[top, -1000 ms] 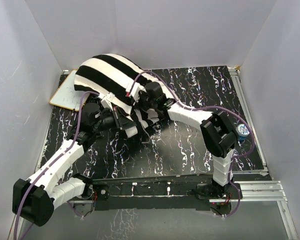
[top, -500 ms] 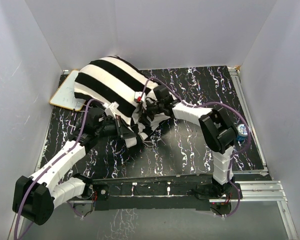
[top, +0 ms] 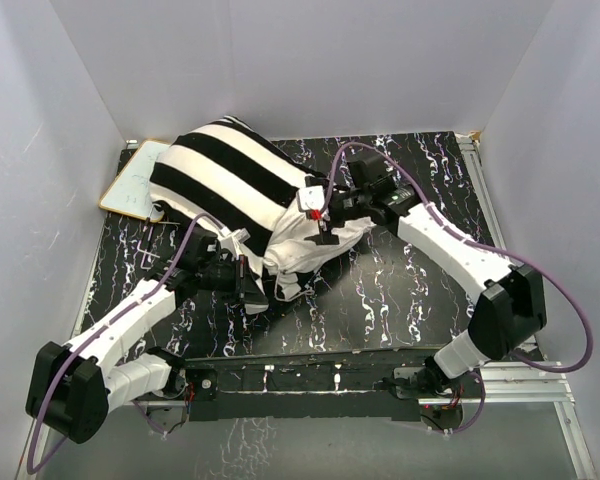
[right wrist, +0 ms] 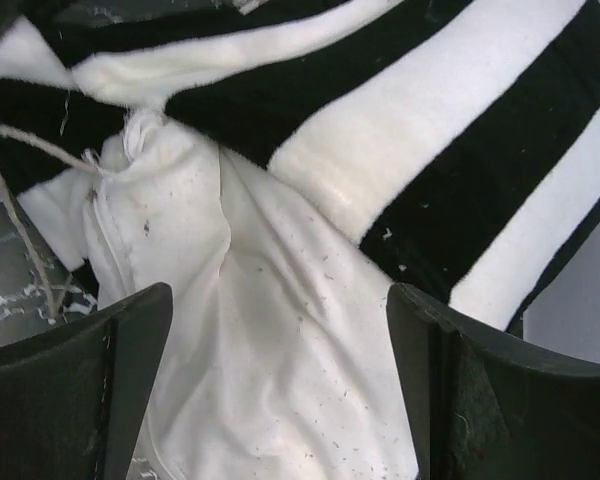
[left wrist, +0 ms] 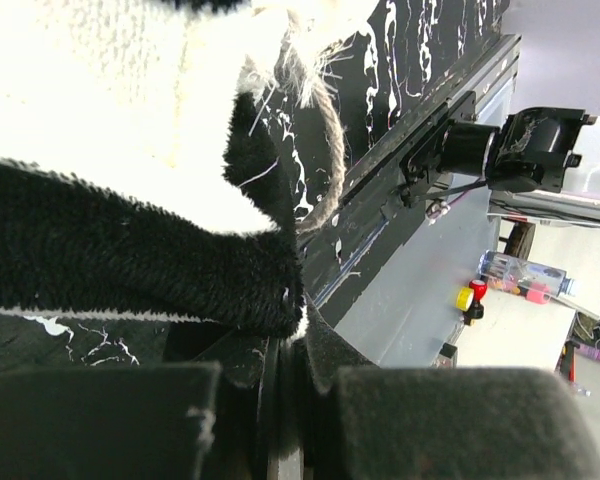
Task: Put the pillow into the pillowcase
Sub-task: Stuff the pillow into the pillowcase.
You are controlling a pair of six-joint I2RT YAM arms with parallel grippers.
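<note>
light: bright, even | shadows: soft | left wrist view: pillowcase (left wrist: 100, 100) white overexposed

The left pincer (left wrist: 285, 348), apparently clamped tight, nips the pillowcase (left wrist: 120, 250) at a black stripe; frayed string (left wrist: 332, 140) loops nearby.

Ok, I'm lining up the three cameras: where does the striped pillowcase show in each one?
Top external: pillowcase left of centre, reaching toward the far left corner.
Left wrist: pillowcase fills the upper left, its edge pinched in the left gripper.
Right wrist: pillowcase across the top and right, above the white pillow.
Shared landmark: the black marbled table, seen in all three.
</note>
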